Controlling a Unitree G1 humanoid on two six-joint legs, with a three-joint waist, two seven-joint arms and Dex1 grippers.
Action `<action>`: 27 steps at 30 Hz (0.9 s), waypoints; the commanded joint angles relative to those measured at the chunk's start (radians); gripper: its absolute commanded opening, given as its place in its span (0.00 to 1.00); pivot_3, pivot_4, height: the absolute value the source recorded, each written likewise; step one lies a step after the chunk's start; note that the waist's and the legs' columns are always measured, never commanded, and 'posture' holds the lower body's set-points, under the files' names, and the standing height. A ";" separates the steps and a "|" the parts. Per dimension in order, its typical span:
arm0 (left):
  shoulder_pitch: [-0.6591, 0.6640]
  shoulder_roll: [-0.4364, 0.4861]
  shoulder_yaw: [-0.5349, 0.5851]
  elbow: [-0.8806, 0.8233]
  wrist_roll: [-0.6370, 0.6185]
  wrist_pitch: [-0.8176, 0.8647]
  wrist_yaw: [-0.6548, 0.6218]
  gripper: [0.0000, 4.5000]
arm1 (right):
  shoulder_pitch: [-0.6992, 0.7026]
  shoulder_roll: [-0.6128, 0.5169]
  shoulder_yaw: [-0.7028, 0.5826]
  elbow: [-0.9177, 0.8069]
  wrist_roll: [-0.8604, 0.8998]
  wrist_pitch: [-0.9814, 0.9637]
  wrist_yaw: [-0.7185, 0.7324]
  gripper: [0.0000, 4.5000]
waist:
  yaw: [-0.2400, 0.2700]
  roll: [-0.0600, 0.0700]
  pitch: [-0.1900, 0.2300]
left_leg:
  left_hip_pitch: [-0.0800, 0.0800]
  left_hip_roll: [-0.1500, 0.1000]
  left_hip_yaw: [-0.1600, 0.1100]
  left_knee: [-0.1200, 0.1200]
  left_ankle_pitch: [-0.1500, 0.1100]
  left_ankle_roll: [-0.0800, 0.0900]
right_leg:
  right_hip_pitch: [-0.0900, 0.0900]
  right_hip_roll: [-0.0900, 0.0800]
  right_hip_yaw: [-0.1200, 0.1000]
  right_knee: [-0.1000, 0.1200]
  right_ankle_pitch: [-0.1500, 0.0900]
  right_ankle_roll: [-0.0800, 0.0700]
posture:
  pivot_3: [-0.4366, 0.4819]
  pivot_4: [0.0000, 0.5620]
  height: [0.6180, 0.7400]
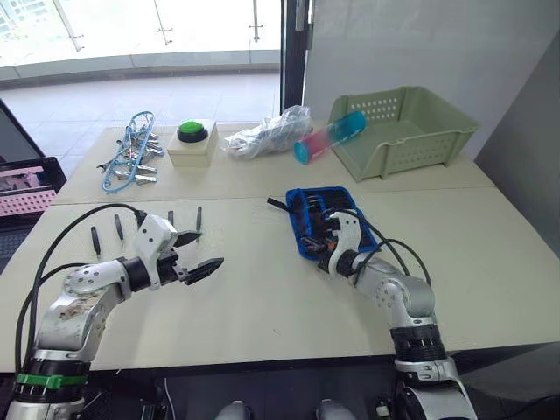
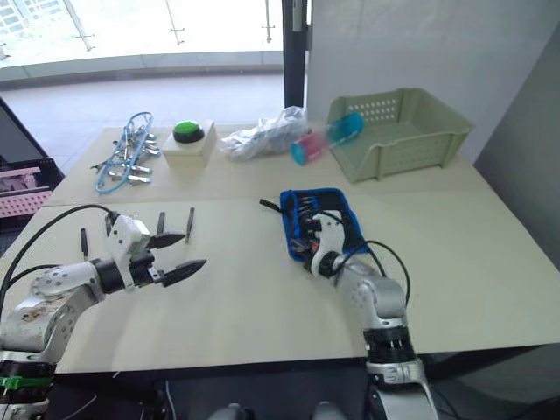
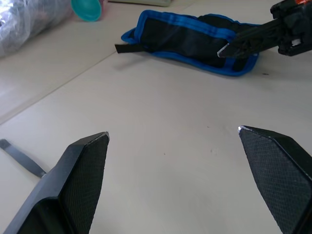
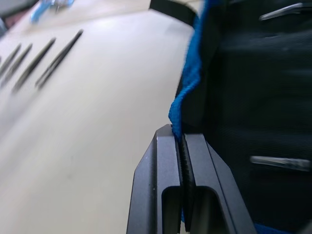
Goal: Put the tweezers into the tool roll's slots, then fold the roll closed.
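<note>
The tool roll (image 1: 322, 217), black with blue trim, lies open right of the table's middle, its strap (image 1: 276, 203) pointing left. My right gripper (image 1: 317, 247) is at its near left edge, and the right wrist view shows the fingers (image 4: 168, 165) shut on the blue trim (image 4: 187, 83). Beside that trim lie the dark slots (image 4: 253, 97), where two slim metal ends show. Several dark tweezers (image 1: 199, 217) lie in a row on the table at the left. My left gripper (image 1: 199, 254) hovers open just in front of them, holding nothing.
A green basket (image 1: 402, 131) stands at the back right, with a pink and teal tube (image 1: 328, 137) and a crumpled plastic bag (image 1: 267, 136) beside it. A green button box (image 1: 192, 140) and silver clips with blue cord (image 1: 131, 162) lie at the back left.
</note>
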 commanded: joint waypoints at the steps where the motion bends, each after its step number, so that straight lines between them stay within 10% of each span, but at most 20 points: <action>1: -0.056 -0.042 -0.024 0.028 0.026 -0.080 0.006 1.00 | 0.020 -0.104 0.110 -0.132 -0.010 0.036 0.129 0.01 | 0.001 0.000 0.000 | -0.001 0.000 0.000 0.000 0.000 0.000 | 0.000 0.000 0.000 0.000 0.000 0.000 | 0.48 0.27 1.00; 15: -0.177 -0.037 -0.157 0.133 0.028 -0.063 -0.245 1.00 | 0.091 -0.518 0.371 -0.382 -0.252 -0.154 0.392 0.01 | 0.012 -0.001 0.001 | -0.004 -0.002 -0.001 0.004 0.000 0.000 | 0.000 0.000 0.000 -0.004 0.000 0.000 | 0.48 0.27 1.00; 27: -0.355 -0.148 -0.331 0.381 0.238 -0.310 -0.256 1.00 | 0.134 -0.495 0.364 -0.437 -0.327 -0.137 0.397 0.01 | 0.026 -0.003 0.002 | -0.005 -0.002 0.000 0.008 0.000 0.000 | 0.000 0.001 -0.001 -0.003 0.000 0.000 | 0.48 0.27 1.00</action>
